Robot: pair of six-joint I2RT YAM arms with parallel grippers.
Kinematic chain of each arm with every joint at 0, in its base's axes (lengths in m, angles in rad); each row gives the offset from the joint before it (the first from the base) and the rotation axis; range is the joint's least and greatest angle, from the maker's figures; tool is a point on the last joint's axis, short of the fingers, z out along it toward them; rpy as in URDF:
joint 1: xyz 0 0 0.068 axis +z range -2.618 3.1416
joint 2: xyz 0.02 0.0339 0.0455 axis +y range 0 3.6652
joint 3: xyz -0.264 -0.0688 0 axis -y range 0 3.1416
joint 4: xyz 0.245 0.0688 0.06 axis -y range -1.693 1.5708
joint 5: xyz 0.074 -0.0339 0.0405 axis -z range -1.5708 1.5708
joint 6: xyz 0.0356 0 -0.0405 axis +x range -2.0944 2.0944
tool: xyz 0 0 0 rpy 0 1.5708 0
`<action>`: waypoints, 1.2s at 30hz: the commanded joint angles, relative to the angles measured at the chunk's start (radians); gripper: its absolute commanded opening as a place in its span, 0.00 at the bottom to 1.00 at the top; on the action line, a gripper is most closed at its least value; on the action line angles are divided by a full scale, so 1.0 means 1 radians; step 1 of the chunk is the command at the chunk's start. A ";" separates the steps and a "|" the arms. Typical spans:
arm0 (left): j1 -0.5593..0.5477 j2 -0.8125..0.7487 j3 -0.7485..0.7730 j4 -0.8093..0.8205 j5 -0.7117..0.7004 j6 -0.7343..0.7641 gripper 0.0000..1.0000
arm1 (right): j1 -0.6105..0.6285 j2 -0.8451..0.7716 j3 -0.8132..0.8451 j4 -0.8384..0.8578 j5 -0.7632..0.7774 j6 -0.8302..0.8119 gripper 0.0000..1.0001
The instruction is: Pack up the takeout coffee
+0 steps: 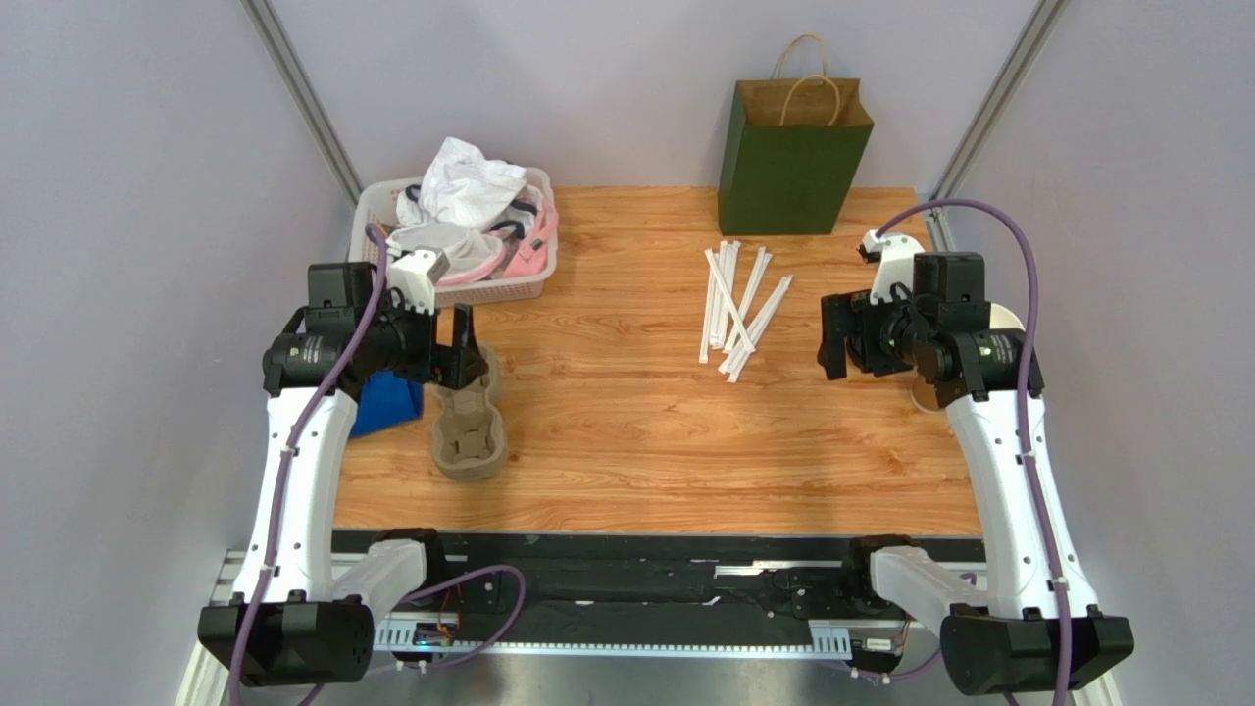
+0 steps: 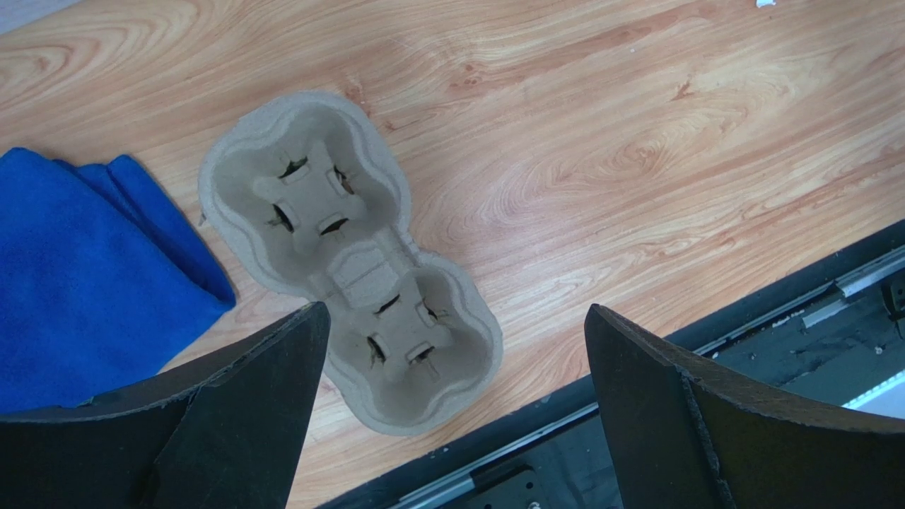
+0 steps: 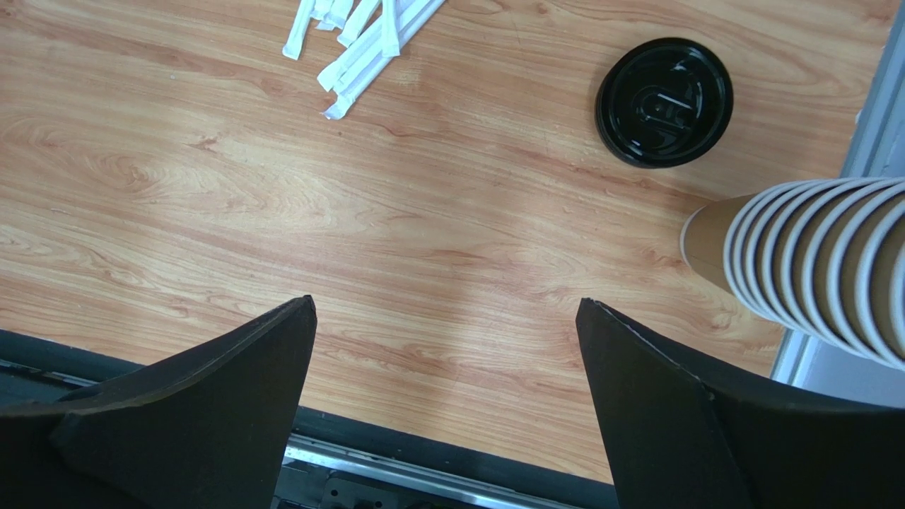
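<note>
No lidded coffee cup shows in any view. In the right wrist view a stack of brown kraft-paper cups (image 3: 807, 255) with white rims stands at the right table edge. A loose round black lid (image 3: 664, 103) lies flat on the wood beside it. My right gripper (image 3: 445, 302) is open and empty above bare wood, left of the cups; it also shows in the top view (image 1: 840, 336). My left gripper (image 2: 455, 310) is open and empty above a grey-brown pulp cup carrier (image 2: 351, 265). From the top this gripper (image 1: 469, 353) hangs over the carrier (image 1: 469, 434).
A blue cloth (image 2: 85, 276) lies left of the carrier. Several white wrapped straws (image 1: 740, 309) lie mid-table. A green paper bag (image 1: 793, 162) stands at the back. A white basket (image 1: 380, 203) of cloth items sits at the back left. The black rail (image 1: 648, 559) runs along the near edge.
</note>
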 commanded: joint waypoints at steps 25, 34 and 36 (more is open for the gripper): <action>0.000 0.008 0.136 -0.085 0.078 0.043 0.99 | -0.621 0.346 0.643 -0.492 -0.170 -0.403 0.99; -0.001 0.011 0.135 -0.110 0.125 0.070 0.99 | -0.612 0.472 0.741 -0.540 -0.095 -0.341 0.83; 0.000 0.020 0.148 -0.119 0.135 0.079 0.99 | -0.598 0.484 0.739 -0.537 -0.041 -0.349 0.78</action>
